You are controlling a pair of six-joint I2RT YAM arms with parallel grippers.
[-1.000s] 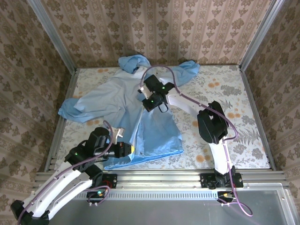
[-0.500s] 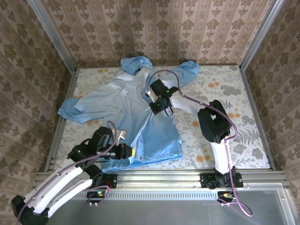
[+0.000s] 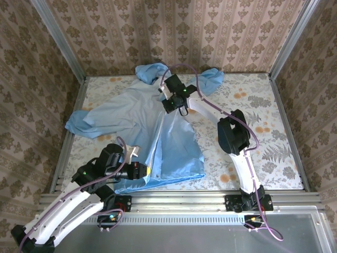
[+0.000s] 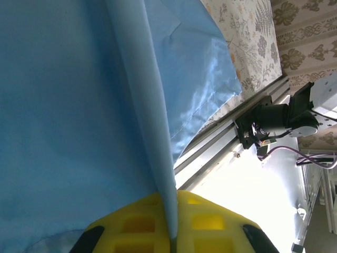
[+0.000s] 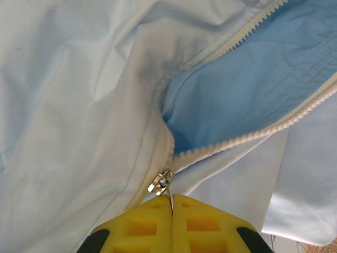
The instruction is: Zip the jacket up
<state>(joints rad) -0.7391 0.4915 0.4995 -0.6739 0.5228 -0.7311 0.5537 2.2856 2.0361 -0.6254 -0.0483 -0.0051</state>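
Top external view. The jacket lies spread on the table, front side up. Its hood is at the far wall, one sleeve reaches the left edge, and the other runs toward the far right. The hem lies near the front rail. My left gripper sits at the hem beside the front opening. My right gripper is on the front opening at chest height, just below the hood. From this height I cannot tell how the jaws of either one stand.

Left wrist view. The yellow pads of my left gripper are pressed together on a folded edge of the jacket. The fold runs up and away from the pads, drawn straight. The patterned table and the front rail lie beyond the corner of the hem.

Right wrist view. My right gripper is closed, with no gap between its pads, pinching the thin metal pull tab. The zipper slider sits just above the pads. Above it the two rows of white zipper teeth part, showing the deeper blue inner side of the jacket.
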